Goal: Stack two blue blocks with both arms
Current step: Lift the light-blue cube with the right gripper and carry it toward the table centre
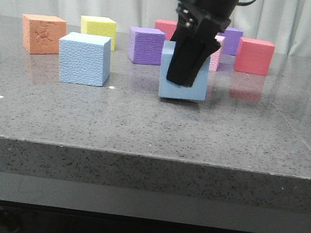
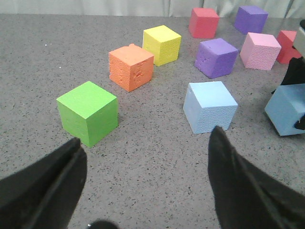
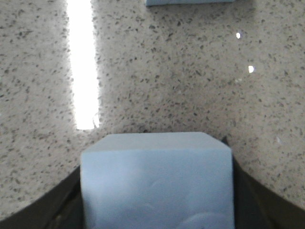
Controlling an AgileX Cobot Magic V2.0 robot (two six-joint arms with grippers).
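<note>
One pale blue block (image 1: 84, 58) rests on the table left of centre, also visible in the left wrist view as the blue block (image 2: 209, 106). A second blue block (image 1: 198, 91) hangs slightly tilted just over the table, to the right of the first. My right gripper (image 1: 184, 68) is shut on it from above. In the right wrist view this held block (image 3: 157, 176) fills the space between the dark fingers (image 3: 245, 195), and an edge of the other block (image 3: 190, 2) shows beyond. My left gripper (image 2: 146, 136) is open over bare table, nearer than the resting block; it is out of the front view.
Orange cube (image 1: 42, 34), yellow cube (image 1: 98, 29), purple cube (image 1: 146, 45) and red cube (image 1: 254, 55) stand in a row behind the blue blocks. A green cube (image 2: 88, 112) sits close to my left fingers. The table's front edge (image 1: 149, 157) is near the camera.
</note>
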